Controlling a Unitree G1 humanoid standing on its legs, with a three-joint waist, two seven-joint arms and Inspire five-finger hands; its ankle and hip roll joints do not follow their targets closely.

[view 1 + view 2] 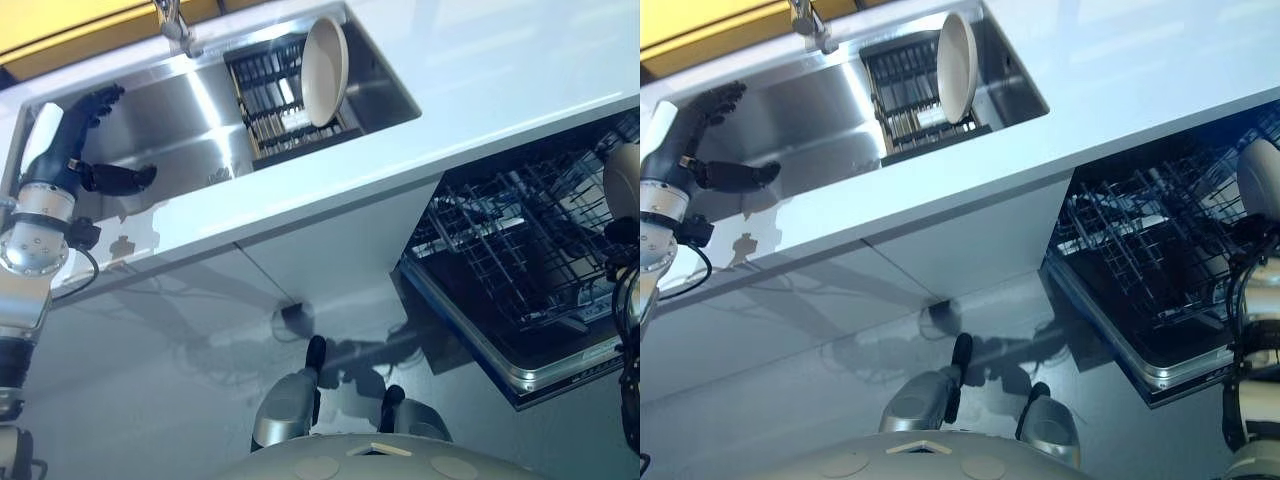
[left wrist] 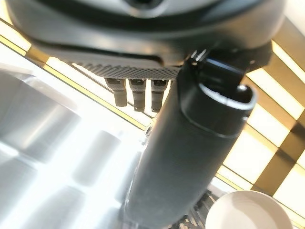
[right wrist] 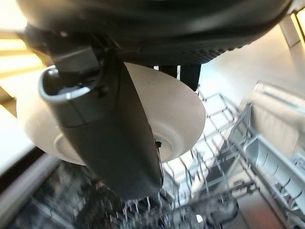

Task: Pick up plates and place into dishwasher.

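Two round cream ceramic plates: one point(image 1: 325, 70) standing on edge in the dark wire drying rack point(image 1: 270, 95) at about 12 o'clock, one point(image 3: 186, 114) pinched in the dark right hand point(image 3: 114, 143) over the dishwasher at 3 o'clock. One drying rack, sitting in one stainless steel sink basin point(image 1: 170, 120) at 11 o'clock. One chrome tap point(image 1: 175, 25) at the sink's far edge. One dark wire dishwasher basket point(image 1: 520, 250), pulled out at 3 o'clock. One white worktop point(image 1: 480, 70). Two dark hands: left hand point(image 1: 85, 125) at 10 o'clock over the sink with fingers spread, right at 3 o'clock.
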